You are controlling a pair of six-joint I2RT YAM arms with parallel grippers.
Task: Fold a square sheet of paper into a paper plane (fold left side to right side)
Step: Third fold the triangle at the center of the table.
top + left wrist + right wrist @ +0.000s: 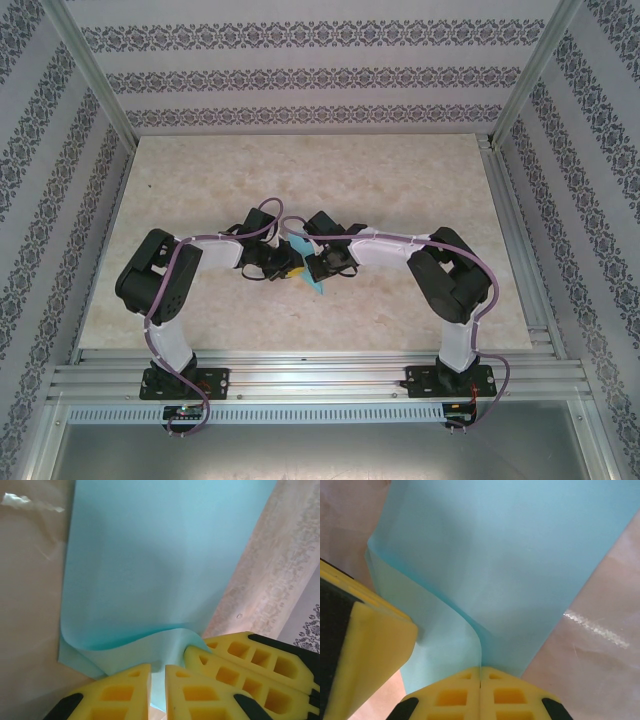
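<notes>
blue sheet (165, 570) clenched in right jaws at its curled edge; carry level, lay edge onto edge, then flatten against bench (400, 180).

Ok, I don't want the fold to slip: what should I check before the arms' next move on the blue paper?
1. Right gripper shut on the paper sheet: ok.
2. Left gripper gripping the sheet: narrow slit between its jaws, paper seen in it: cannot tell.
3. Fold pressed flat: upper layer bows up at the bend: not ok.
4. Edges matched: corners hidden: cannot tell.
5. Room between the grippers: fingers crowd close together: not ok.
</notes>
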